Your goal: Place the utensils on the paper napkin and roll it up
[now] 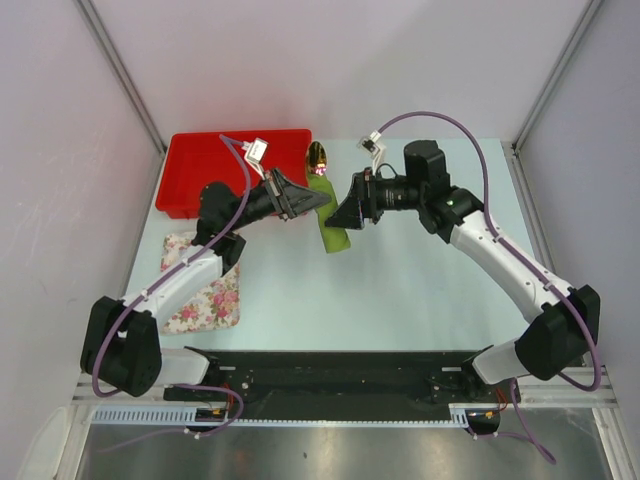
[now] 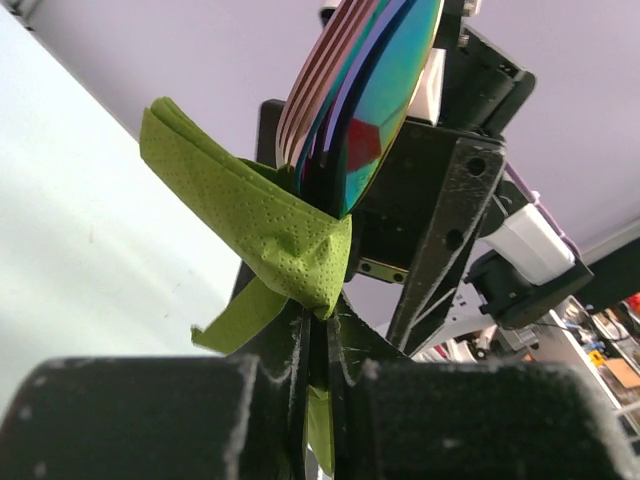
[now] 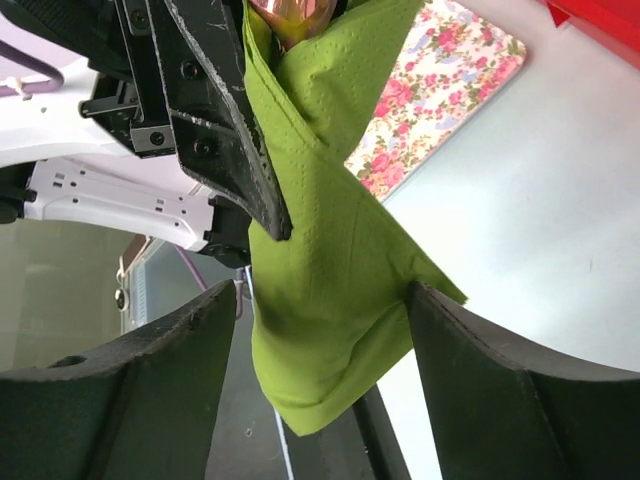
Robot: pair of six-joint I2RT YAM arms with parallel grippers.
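Pale blue-green table top [image 1: 400,290] fills the middle of the top view. At the bottom edge of that view, a black mounting rail [image 1: 340,385] carries both arm bases. Above it, at lower left, a pink-and-white floral cloth [image 1: 205,300] lies flat beside the left arm and is not involved.

At frame centre the two grippers face each other.
- The left gripper [image 1: 305,203] is clamped on the olive-green paper napkin [image 1: 332,232]. The left wrist view shows its fingers [image 2: 290,350] pinched tight on the green paper.
- The slim pink-purple and iridescent utensils [image 2: 370,90] stand up out of the fold. In the top view their golden-orange end [image 1: 317,155] protrudes from the upper end of the bundle.
- The right gripper [image 1: 350,210] is spread wide. In the right wrist view the napkin hangs between its fingers [image 3: 470,380], and one corner just meets the finger at frame right.
- The bundle appears to be held off the table.

Progress, as a judgement: the utensils are already inside the napkin and a first wrap is made. The folds are loose and flared, not yet a narrow roll. Tightening the roll and setting it down are left.

A red rectangular plastic tray [image 1: 200,160] sits at upper left, behind the grippers. Plain white walls [image 1: 350,60] with grey metal frame posts [image 1: 120,70] enclose the cell.
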